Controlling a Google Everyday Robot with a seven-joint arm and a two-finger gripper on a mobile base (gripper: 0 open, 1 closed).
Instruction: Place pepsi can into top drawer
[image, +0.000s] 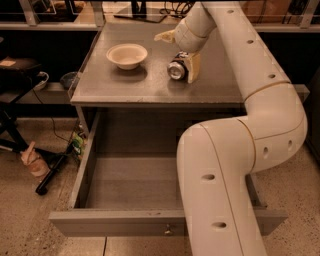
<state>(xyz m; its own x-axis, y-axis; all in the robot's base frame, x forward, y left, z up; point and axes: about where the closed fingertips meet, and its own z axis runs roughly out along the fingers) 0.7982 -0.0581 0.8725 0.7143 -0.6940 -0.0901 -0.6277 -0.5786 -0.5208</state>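
pepsi can (177, 68) laid sideways on tabletop (125, 86), axis toward camera, flanked by gripper (180, 53) held wide, nothing clamped; top drawer (115, 223) pulled open below

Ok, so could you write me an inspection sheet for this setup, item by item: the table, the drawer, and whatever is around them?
Surface: grey table top, holding a can and a bowl.
Job's things: pepsi can lies on its side on the table, right of the bowl. The top drawer is pulled open below, with nothing seen in the part that shows; the arm hides its right side.
Clutter: white bowl, upright, apart from the can.
Grippers: claw is down at the can, towards the table's back right.
Cables: dark cables behind the table's far edge.
Surroundings: speckled floor; dark pole-like object lying left of the drawer.
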